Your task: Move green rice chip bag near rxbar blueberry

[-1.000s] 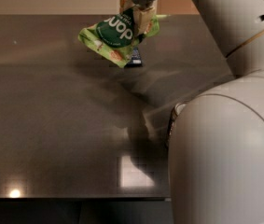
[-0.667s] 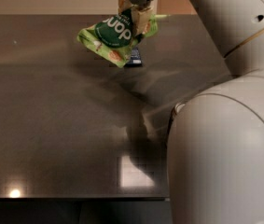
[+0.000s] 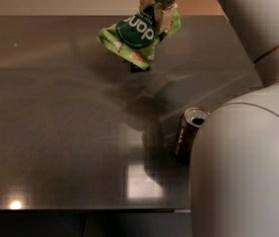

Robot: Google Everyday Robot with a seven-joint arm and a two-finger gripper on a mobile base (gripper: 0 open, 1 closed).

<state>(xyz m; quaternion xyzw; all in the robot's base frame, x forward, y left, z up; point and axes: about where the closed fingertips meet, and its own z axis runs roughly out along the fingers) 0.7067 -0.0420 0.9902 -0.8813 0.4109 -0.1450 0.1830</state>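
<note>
Clenching on the green rice chip bag (image 3: 131, 37) with the gripper (image 3: 155, 13), at the top of the view, a little right of the middle. Pinching the upper right corner of the bag between the two tan fingers (image 3: 162, 19), with the crinkled foil bunching up around them. Holding the bag tilted, with its dark green circle and white lettering facing the camera and its left corner pointing out to the left. Showing pictured round chips along the lower edge of the bag.

Lying just under the lower tip of the bag, on the far part of the dark glossy table (image 3: 55, 122): the rxbar blueberry (image 3: 140, 68), showing only as a small dark patch, partly hiding behind the bag. Touching the bar or only hanging just above it: impossible to tell.

Standing upright nearer to the camera, well apart from the bag and the bar, on the right side of the table: a brownish drink can (image 3: 189, 135), with its open top facing up. Filling the lower right corner, just beside the can in the view: the white rounded body of the robot (image 3: 247, 172). Reaching up along the right edge toward the gripper: the white arm (image 3: 247, 19). Reflecting on the table surface: a pale square of light (image 3: 143, 181) near the front edge and a small bright spot (image 3: 15, 204) at the left front.
</note>
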